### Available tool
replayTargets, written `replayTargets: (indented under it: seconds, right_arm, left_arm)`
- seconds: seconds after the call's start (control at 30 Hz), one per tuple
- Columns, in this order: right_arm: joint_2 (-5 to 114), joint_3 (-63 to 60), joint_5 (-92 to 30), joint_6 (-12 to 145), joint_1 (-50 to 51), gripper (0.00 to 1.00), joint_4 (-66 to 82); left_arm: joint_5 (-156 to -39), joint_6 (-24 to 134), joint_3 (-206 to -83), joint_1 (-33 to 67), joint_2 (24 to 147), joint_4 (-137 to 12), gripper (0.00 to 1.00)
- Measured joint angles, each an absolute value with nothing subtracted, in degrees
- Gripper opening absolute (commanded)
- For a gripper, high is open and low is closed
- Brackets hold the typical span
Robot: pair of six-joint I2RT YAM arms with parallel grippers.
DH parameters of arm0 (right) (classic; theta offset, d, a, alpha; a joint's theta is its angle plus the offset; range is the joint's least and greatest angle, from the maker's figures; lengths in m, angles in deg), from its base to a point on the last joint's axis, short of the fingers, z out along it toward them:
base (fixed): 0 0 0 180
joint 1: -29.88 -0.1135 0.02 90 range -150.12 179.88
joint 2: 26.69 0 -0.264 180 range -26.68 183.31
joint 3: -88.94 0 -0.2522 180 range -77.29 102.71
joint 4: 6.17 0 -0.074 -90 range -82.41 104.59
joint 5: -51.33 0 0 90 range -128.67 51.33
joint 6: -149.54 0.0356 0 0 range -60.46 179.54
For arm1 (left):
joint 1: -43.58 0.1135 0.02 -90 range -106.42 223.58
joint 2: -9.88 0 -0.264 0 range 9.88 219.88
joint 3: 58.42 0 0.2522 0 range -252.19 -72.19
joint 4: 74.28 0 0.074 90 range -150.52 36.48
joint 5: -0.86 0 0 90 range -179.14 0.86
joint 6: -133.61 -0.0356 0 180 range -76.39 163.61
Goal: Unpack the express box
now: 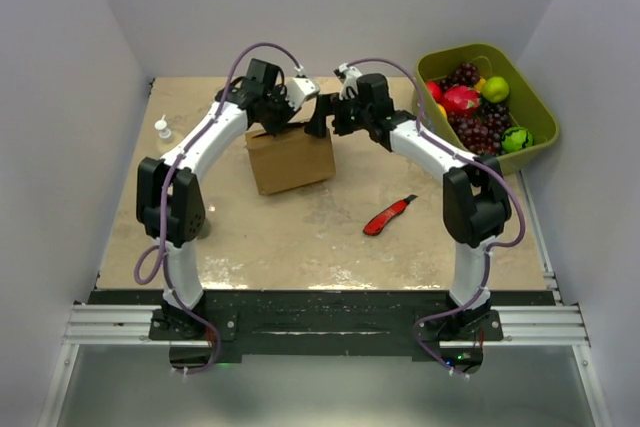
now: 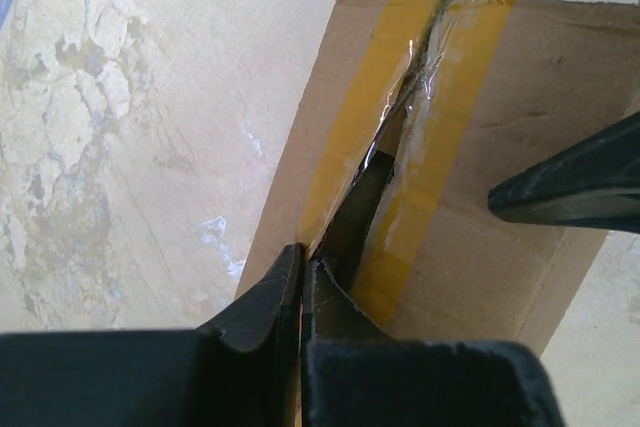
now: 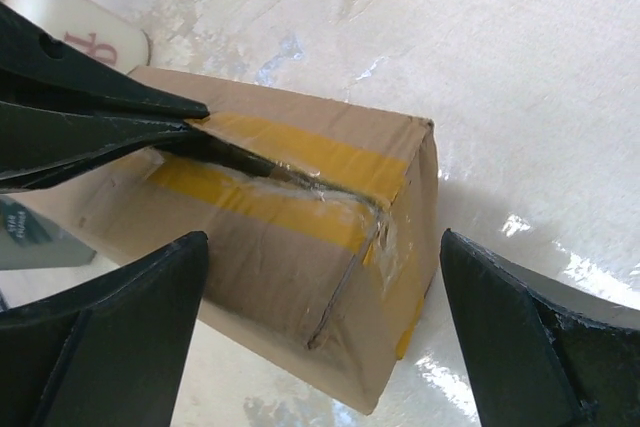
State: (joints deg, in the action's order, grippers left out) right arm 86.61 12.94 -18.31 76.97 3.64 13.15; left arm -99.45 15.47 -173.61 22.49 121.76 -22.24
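The express box (image 1: 292, 159) stands mid-table, a brown carton with yellow tape along its top seam, and the tape is slit open. My left gripper (image 1: 290, 112) is on the left part of the seam (image 2: 300, 272). It is shut on the edge of one top flap, with one finger inside the gap. The box fills about half of the left wrist view (image 2: 520, 247). My right gripper (image 1: 325, 119) hovers over the box's right end, open and empty (image 3: 330, 337). Its fingers straddle the box corner (image 3: 280, 257) without touching. One right finger (image 2: 570, 182) shows in the left wrist view.
A green bin (image 1: 535, 117) of fruit stands at the back right corner. A red utility knife (image 1: 388, 216) lies on the table right of the middle. A small white bottle (image 1: 162, 128) stands at the far left. White walls close in three sides.
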Motion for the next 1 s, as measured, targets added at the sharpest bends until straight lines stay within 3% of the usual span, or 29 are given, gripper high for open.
replayTargets:
  seconds: [0.4, 0.77, 1.0]
  right_arm:
    - [83.8, 1.8, -27.2, 63.5, -1.8, 0.99, 6.7]
    - [83.6, 0.5, -30.6, 58.4, -4.9, 0.99, 4.0]
    - [83.6, 2.2, -30.1, 54.3, -5.3, 0.99, 5.4]
  left_arm:
    - [-110.0, 22.5, -169.0, 25.2, 116.1, -21.4, 0.0]
    - [-136.0, 28.7, -169.0, 36.0, 119.3, -19.7, 0.0]
    - [-149.0, 36.7, -162.8, 39.7, 119.7, -27.8, 0.0]
